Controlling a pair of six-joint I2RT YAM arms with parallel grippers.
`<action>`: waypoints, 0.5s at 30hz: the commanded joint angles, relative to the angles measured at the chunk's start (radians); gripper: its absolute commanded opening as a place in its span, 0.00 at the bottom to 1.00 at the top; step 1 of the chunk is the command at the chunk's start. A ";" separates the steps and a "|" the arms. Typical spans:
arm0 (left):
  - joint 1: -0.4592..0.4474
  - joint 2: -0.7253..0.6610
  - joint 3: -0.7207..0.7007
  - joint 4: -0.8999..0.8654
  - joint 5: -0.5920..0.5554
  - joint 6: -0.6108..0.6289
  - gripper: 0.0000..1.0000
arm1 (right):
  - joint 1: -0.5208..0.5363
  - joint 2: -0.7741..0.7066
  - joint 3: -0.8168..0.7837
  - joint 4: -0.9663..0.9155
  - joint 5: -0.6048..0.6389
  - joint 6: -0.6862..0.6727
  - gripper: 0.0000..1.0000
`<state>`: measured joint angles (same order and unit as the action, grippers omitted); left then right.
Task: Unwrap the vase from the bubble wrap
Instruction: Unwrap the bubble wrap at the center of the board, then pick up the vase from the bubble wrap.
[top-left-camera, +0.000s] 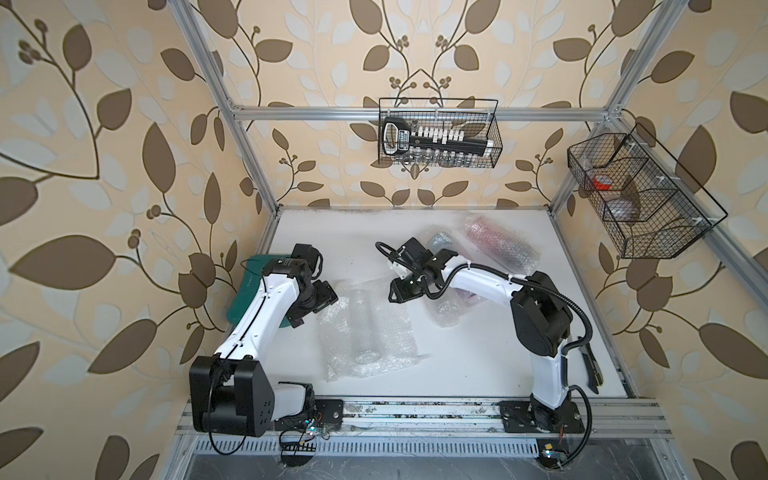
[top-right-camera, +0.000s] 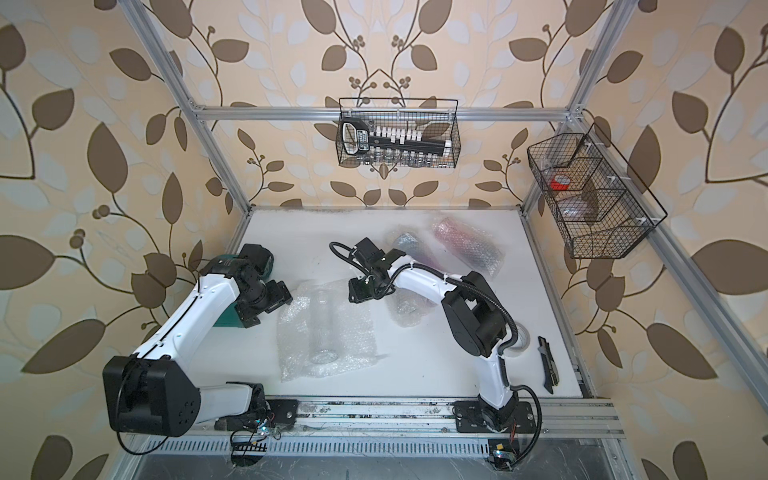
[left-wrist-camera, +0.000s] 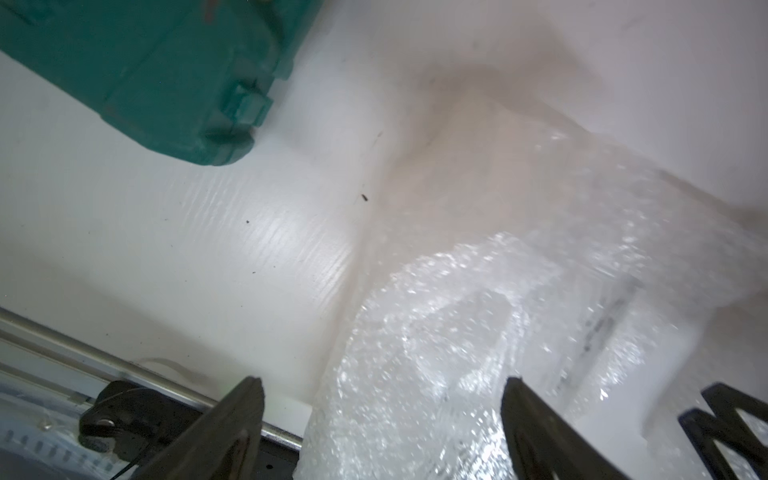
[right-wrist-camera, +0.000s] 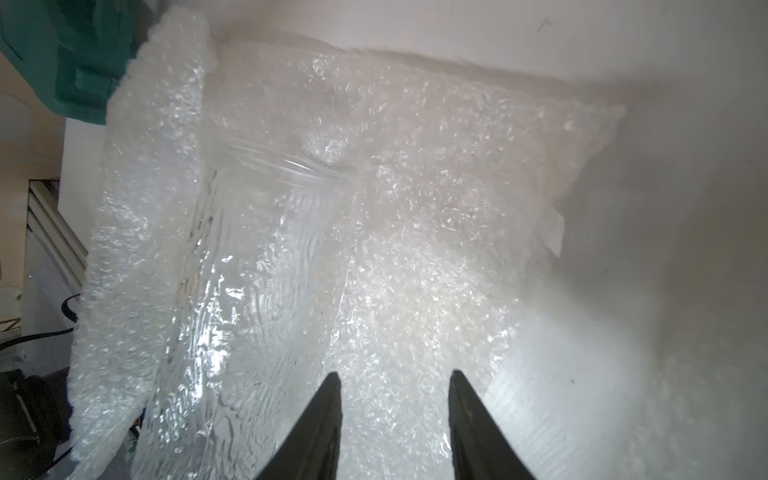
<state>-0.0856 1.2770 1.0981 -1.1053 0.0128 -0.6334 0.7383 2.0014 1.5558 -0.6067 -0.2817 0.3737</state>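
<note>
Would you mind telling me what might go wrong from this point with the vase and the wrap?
1. The glass vase lies on its side on the loose bubble wrap; a tug may roll it off.
2. Both are clear, so the open left tool or the right tool could pinch wrap only.

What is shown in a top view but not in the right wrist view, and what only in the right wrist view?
Only a top view: the back wire basket, the side wire basket, more wrapped bundles and a black cutter.
Only the right wrist view: fine ripples in the glass of the vase, and that the right claw is open, holding nothing.
Both: the vase lying on the spread bubble wrap, with the green case near it.
</note>
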 joint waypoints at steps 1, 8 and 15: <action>-0.055 -0.009 0.075 -0.099 0.016 0.021 0.88 | -0.012 -0.039 0.002 -0.019 -0.031 0.012 0.43; -0.214 0.154 0.225 -0.069 0.141 -0.045 0.88 | -0.043 -0.159 -0.084 0.044 -0.047 0.040 0.82; -0.232 0.393 0.314 -0.034 0.169 -0.033 0.86 | -0.043 -0.234 -0.088 -0.003 0.021 0.002 0.99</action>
<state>-0.3195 1.6142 1.3758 -1.1267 0.1600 -0.6617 0.6926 1.7985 1.4864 -0.5842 -0.2981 0.3996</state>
